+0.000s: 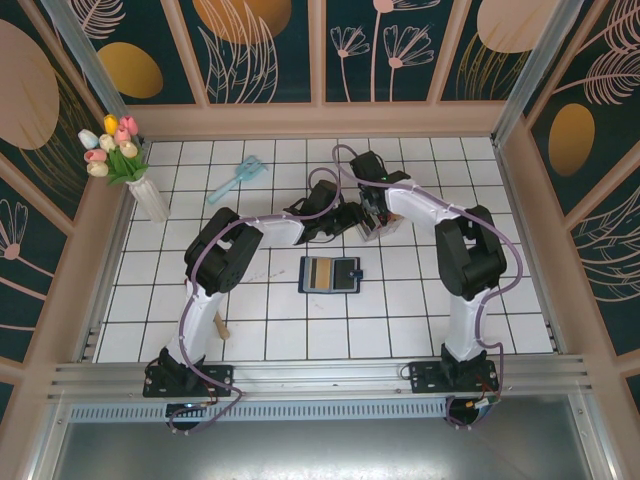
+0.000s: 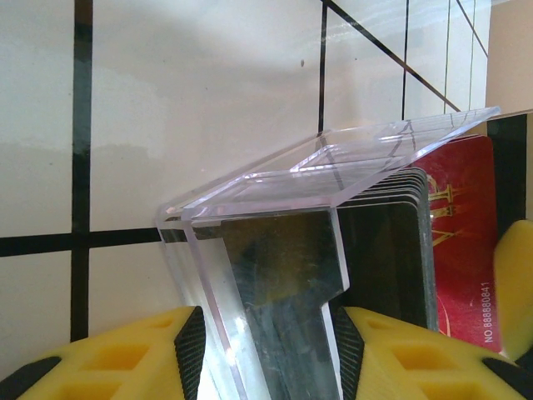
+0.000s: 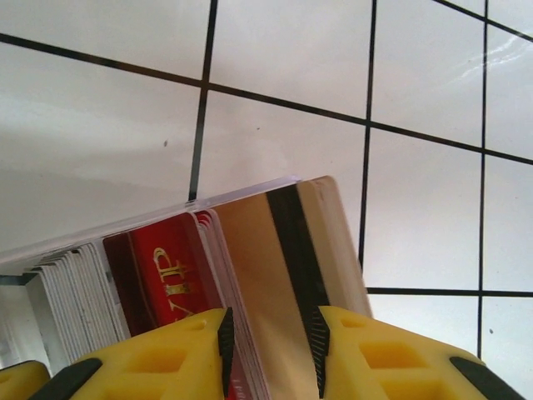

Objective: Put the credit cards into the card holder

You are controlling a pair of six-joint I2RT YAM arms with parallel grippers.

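The card holder [image 1: 329, 273], a navy wallet, lies open on the tiles at the table's middle, apart from both grippers. Behind it the two grippers meet over a small clear slotted rack [image 2: 275, 275]. My left gripper [image 2: 266, 333] is shut on the rack's end wall; from above this gripper [image 1: 350, 216] reaches in from the left. My right gripper [image 3: 271, 333] is part open around a tan-gold card [image 3: 283, 250] with a black stripe, which stands in the rack. A red card [image 3: 162, 271] marked VIP sits in a neighbouring slot, and the red card [image 2: 460, 233] also appears past the rack.
A white vase of tulips [image 1: 148, 195] stands at the far left, with a light-blue brush [image 1: 236, 178] behind the arms. A small wooden stick [image 1: 220, 325] lies near the left arm's base. Wooden walls [image 1: 520, 180] ring the tiled table.
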